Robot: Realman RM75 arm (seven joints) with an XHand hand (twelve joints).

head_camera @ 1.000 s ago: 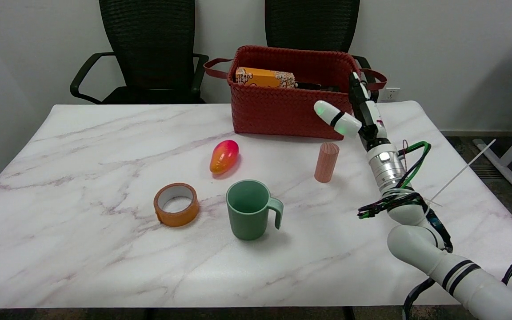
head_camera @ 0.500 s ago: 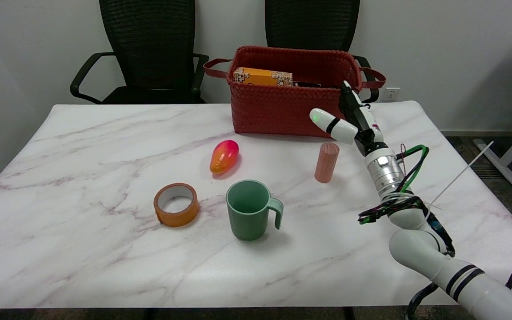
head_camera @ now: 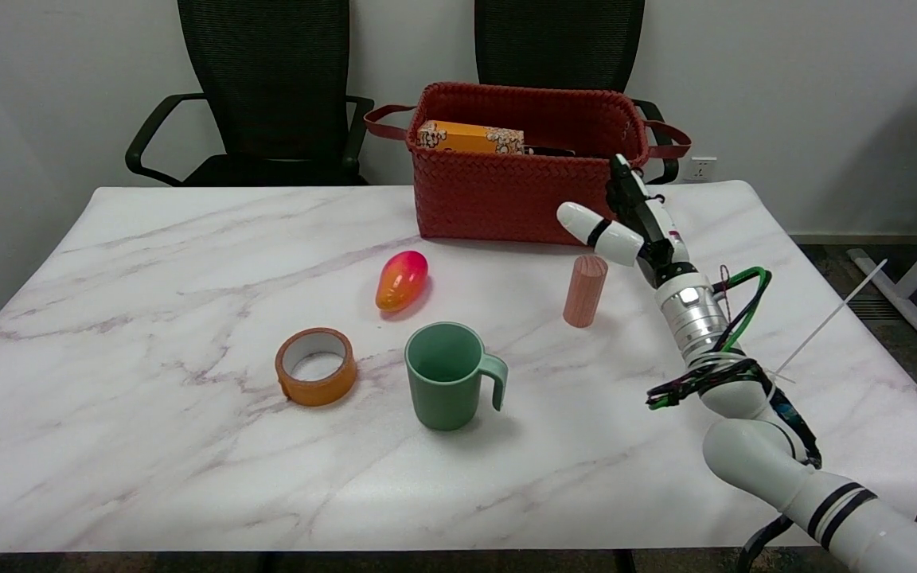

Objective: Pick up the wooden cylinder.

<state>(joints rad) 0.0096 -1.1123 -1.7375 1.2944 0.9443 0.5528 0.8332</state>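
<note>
Fingers (head_camera: 624,208) spread, empty | wooden cylinder (head_camera: 584,290) just below | basket (head_camera: 506,199) behind

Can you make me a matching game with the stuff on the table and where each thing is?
Things:
1. mug
2. tape roll
3. wooden cylinder
4. orange box

Places or states:
A. inside the red basket
B. standing upright just below the right hand
C. lying flat, left of the mug
D. near the table's middle, handle pointing right

Pairs: 1-D, 2-C, 3-B, 4-A
</note>
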